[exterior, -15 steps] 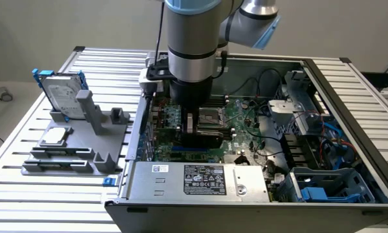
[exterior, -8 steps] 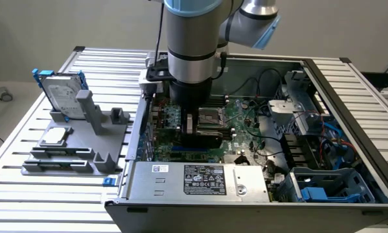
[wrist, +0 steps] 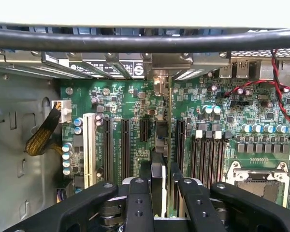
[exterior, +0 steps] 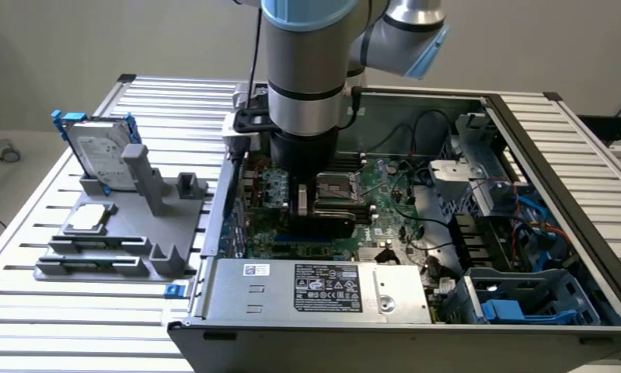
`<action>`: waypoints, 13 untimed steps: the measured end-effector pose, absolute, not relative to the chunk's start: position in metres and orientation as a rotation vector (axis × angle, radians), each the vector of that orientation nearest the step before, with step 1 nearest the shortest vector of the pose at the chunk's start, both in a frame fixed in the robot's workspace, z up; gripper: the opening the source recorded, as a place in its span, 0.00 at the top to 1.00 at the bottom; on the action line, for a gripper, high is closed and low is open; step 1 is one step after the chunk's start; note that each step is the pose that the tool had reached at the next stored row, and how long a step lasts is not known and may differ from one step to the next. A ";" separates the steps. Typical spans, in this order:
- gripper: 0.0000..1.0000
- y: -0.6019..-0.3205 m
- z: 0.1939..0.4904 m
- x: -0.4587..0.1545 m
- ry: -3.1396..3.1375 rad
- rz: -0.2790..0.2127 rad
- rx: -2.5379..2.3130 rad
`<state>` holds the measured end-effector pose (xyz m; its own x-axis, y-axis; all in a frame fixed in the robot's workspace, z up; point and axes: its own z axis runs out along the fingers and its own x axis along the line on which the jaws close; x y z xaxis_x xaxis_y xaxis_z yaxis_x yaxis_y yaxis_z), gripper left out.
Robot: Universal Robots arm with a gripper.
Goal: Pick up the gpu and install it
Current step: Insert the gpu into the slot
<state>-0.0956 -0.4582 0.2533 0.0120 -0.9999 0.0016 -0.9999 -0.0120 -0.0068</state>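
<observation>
Evidently the pincer point(wrist: 160, 200) is clamped on the gpu point(wrist: 163, 145), held edge-on low inside the open computer case point(exterior: 559, 155), its long axis parallel to the motherboard's black expansion slots point(wrist: 124, 145), bracket end toward the case's rear openings; whether it is seated is unclear.

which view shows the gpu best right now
The wrist view: the gpu stands edge-on in the gripper, at the expansion slots of the motherboard. In the exterior view the arm covers most of it; a sliver shows below the wrist.
</observation>
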 end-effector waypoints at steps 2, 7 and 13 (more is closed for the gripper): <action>0.73 -0.458 0.253 -0.096 2.206 -0.007 -2.233; 0.73 -0.458 0.253 -0.096 2.210 0.002 -2.237; 0.73 -0.458 0.253 -0.096 2.213 0.016 -2.240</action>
